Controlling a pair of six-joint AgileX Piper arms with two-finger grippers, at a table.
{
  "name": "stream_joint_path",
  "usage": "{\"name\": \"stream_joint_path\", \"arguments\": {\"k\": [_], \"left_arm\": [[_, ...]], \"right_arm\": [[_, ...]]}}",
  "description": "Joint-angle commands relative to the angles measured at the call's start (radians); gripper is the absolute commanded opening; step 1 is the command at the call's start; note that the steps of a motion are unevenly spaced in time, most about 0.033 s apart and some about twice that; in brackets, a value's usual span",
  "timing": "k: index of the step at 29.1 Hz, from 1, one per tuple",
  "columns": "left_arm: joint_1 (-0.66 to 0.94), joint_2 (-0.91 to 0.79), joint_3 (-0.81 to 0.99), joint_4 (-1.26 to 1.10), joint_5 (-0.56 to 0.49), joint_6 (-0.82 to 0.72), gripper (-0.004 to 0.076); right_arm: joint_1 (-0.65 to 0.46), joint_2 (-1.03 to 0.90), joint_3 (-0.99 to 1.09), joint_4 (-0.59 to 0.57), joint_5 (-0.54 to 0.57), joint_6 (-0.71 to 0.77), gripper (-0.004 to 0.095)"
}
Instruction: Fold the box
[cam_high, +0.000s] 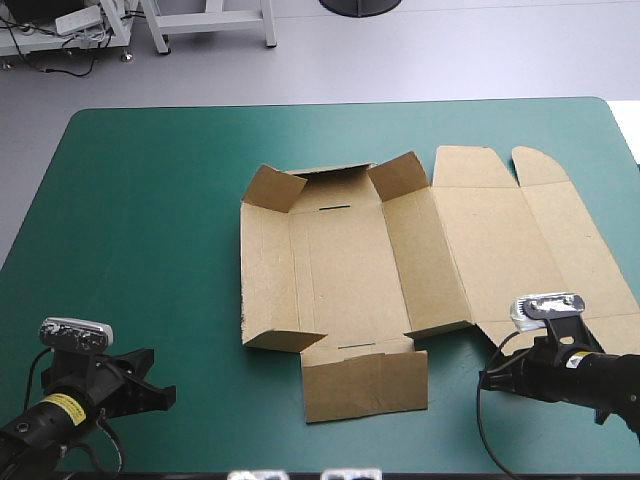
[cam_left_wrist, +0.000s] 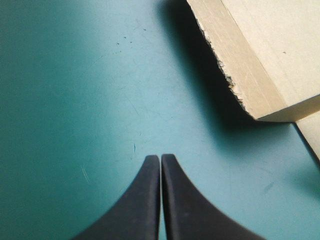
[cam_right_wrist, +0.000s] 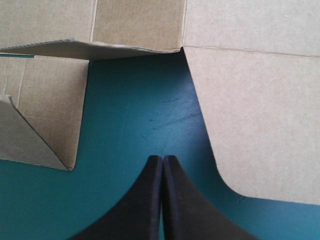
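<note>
The brown box (cam_high: 380, 250) lies in the middle of the teal-green table, mostly flat, with its left wall and two far corner flaps partly raised and the lid spread flat to the right. My left gripper (cam_high: 160, 393) rests shut near the front left, short of the box's raised left wall (cam_left_wrist: 260, 65); its fingers (cam_left_wrist: 161, 159) meet over bare cover. My right gripper (cam_high: 487, 378) is shut near the front right, pointing at the gap between the front flap (cam_right_wrist: 45, 110) and the lid's rounded tab (cam_right_wrist: 260, 130). Neither gripper holds anything.
Bare teal-green cover (cam_high: 150, 230) stretches left of the box and along the front edge. The lid's flaps (cam_high: 540, 165) reach close to the table's right edge.
</note>
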Motion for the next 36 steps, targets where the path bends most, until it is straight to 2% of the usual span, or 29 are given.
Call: {"name": "stream_joint_path", "arguments": {"k": [1,6,11,16,19,26,32,35,36], "left_arm": [[-0.006,0.012,-0.036,-0.021,-0.074,0.004,0.0006],[-0.006,0.012,-0.036,-0.05,-0.069,0.004,0.0094],[-0.006,0.012,-0.036,-0.052,-0.03,0.001,0.0252],[-0.006,0.016,-0.036,-0.125,-0.016,0.001,0.0443],[-0.006,0.044,-0.036,-0.176,0.009,0.001,0.0509],[-0.006,0.132,-0.036,-0.269,0.013,0.001,0.051],[-0.006,0.239,-0.036,-0.293,-0.071,0.001,0.0512],[-0.006,0.314,-0.06,-0.371,-0.079,0.064,0.0512],[-0.006,0.372,-0.089,-0.436,-0.081,0.128,0.0512]], "right_arm": [[0.003,-0.007,-0.032,0.025,-0.032,-0.012,-0.0024],[0.003,-0.007,-0.032,0.025,-0.036,-0.012,-0.0024],[0.003,-0.007,-0.032,0.025,-0.047,-0.012,-0.0024],[0.003,-0.007,-0.032,0.025,-0.049,-0.012,-0.0024],[0.003,-0.007,-0.032,0.025,-0.049,-0.009,-0.0024],[0.003,-0.007,-0.032,0.028,-0.045,-0.005,-0.0024],[0.003,-0.007,-0.032,0.049,-0.036,-0.005,-0.0024],[0.003,-0.007,-0.032,0.05,-0.038,-0.005,-0.0024],[0.003,-0.007,-0.032,0.05,-0.036,-0.006,-0.0024]]}}
